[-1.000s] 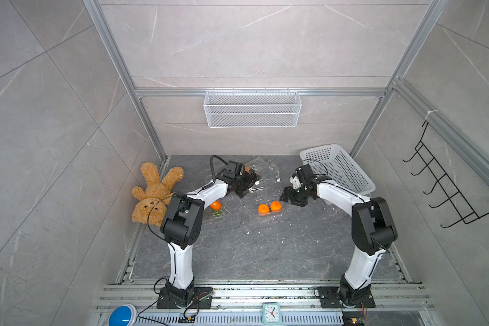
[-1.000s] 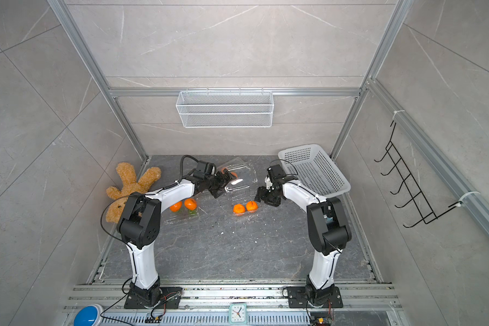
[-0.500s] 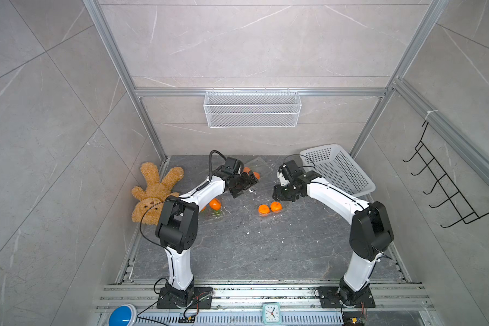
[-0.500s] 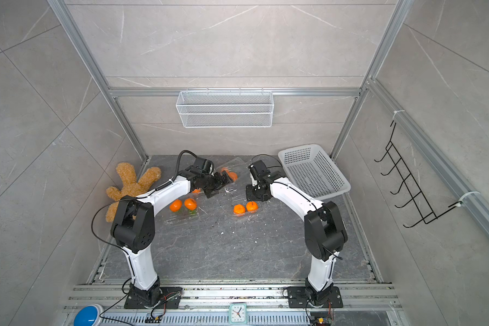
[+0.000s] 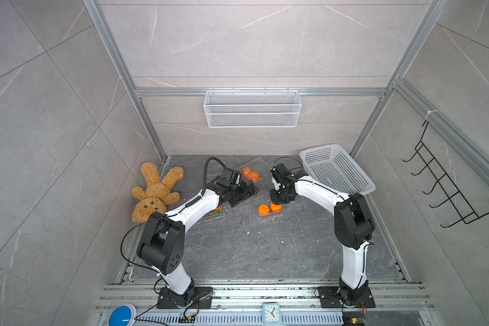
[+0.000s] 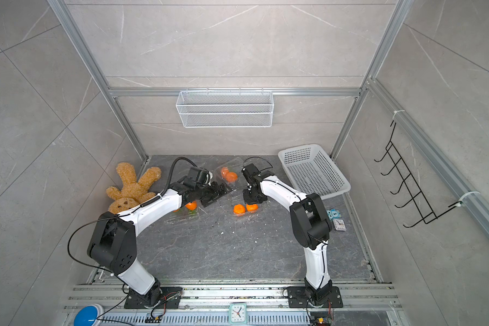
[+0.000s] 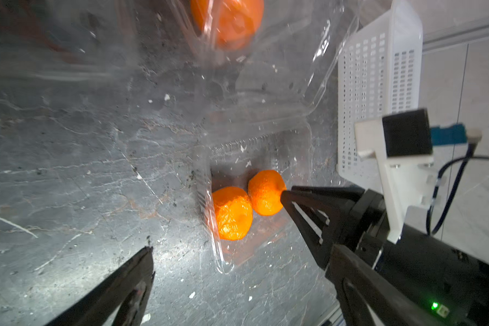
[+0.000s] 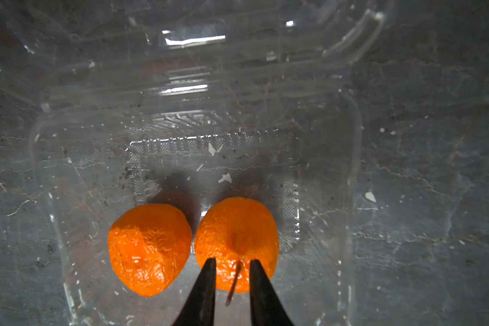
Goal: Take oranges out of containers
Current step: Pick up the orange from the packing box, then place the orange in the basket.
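Low in the right wrist view the right gripper (image 8: 232, 261), jaws slightly apart, straddles the stem (image 8: 233, 282) of a seemingly light, soft-skinned orange (image 8: 237, 234) in its open clamshell (image 8: 353, 169): I'd pinch gently across the body; left gripper (image 5: 247, 194) gapes wide

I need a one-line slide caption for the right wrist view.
Right pincer, narrowly parted, over the stemmed orange beside a second orange in an open clear clamshell container.

On my feed, a white wire basket (image 5: 251, 110) hangs on the back wall. Below it, leftward, a brown teddy bear (image 5: 156, 192) lies on the dark surface (image 5: 266, 254) (face up); below it, rightward, a white perforated basket (image 5: 347, 175) sits tilted.
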`<action>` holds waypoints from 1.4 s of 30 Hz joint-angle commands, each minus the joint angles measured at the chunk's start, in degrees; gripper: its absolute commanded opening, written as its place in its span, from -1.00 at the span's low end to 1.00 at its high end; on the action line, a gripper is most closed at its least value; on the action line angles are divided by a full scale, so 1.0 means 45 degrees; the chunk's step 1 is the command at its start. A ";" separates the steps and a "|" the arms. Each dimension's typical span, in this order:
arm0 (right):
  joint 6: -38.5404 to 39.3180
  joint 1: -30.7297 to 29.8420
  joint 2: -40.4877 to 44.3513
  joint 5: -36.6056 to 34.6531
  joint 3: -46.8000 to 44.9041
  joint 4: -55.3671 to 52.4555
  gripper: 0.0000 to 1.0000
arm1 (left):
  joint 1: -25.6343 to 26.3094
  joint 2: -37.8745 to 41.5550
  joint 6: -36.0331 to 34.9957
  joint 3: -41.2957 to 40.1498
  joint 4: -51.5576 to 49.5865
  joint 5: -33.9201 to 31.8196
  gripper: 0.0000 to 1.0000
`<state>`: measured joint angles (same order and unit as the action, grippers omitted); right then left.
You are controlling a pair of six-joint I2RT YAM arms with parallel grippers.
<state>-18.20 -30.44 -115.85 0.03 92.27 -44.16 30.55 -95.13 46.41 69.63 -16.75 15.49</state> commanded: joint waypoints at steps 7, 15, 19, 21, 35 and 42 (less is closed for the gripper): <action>0.0115 -0.0060 0.0011 -0.0657 0.0513 -0.0595 -0.99 | 0.1595 0.0769 -0.1113 0.0172 0.0500 -0.1408 0.99; -0.0042 0.0672 0.1560 -0.1290 0.1265 -0.1225 -1.00 | 0.2759 0.0587 -0.2392 0.1540 -0.0188 -0.3245 0.99; -0.0449 0.1963 0.2199 -0.1068 0.1967 -0.1350 -1.00 | 0.3259 0.0201 -0.3270 0.2484 -0.0200 -0.4191 0.99; -0.0703 0.2751 0.2344 -0.1021 0.2380 -0.1324 -1.00 | 0.3475 -0.0319 -0.3785 0.3388 -0.0417 -0.4424 1.00; -0.1913 0.7129 -0.1038 0.0426 0.6132 -0.1301 -1.00 | 0.5001 -0.4977 -0.8232 1.0520 -0.1708 -0.6057 0.99; -0.1835 0.7330 -0.3011 0.0686 0.6805 -0.1300 -1.00 | 0.5568 -0.6271 -1.0245 1.1603 -0.0798 -0.7323 1.00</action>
<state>-25.93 2.87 -127.13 1.56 120.88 -48.29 54.70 -121.78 7.46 119.00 -22.57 -13.28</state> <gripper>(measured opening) 0.046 0.997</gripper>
